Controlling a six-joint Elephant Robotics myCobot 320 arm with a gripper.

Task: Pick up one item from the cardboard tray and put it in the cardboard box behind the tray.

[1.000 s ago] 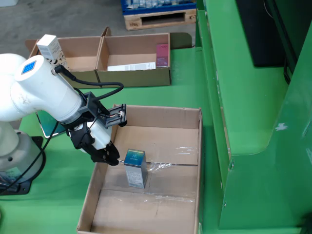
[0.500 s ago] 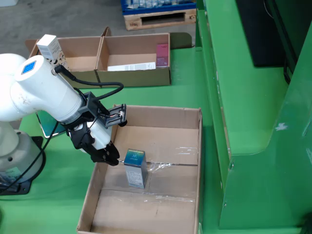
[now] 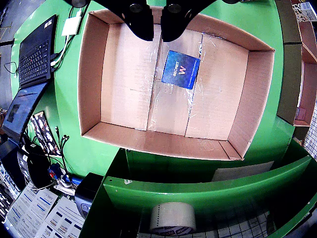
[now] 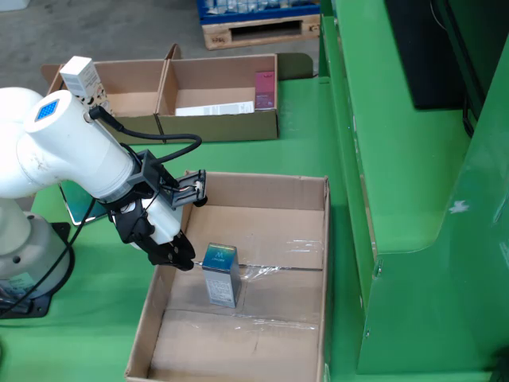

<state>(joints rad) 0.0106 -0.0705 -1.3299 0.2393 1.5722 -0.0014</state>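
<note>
The side view shows you the blue box standing upright in the cardboard tray, near its left wall. Your hand hangs just left of the box, not touching it, fingers apart and holding nothing, the arm angled down from the tray's left. Nothing has moved since the earlier frames.

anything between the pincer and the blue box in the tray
Nothing visible. In the fixed view, the black pincer hangs inside the shallow cardboard tray, just left of the small upright blue carton, with bare tray floor between them. The view riding on the pincer shows the carton's blue top unobstructed.
</note>
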